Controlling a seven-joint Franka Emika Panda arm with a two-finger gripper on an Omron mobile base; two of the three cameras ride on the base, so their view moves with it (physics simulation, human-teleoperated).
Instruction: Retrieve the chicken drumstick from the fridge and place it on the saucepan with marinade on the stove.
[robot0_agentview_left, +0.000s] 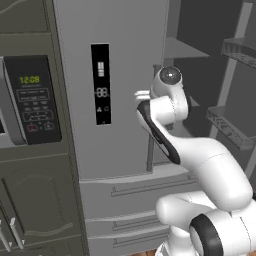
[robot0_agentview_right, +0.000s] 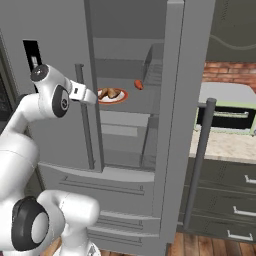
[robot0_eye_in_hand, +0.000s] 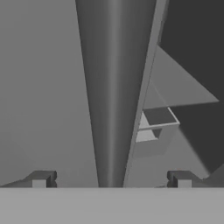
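The wide-open, empty tool (robot0_eye_in_hand: 111, 183) faces the tall grey steel fridge's (robot0_agentview_left: 125, 30) door edge and could strike it before reaching the small golden-brown chicken drumstick (robot0_agentview_right: 111, 93) beyond.

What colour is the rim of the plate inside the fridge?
Red, around a white plate on a fridge shelf; clearest in the right base view.

built-in microwave (robot0_agentview_left: 31, 100), brick backsplash (robot0_agentview_right: 230, 72), wood floor (robot0_agentview_right: 215, 247)
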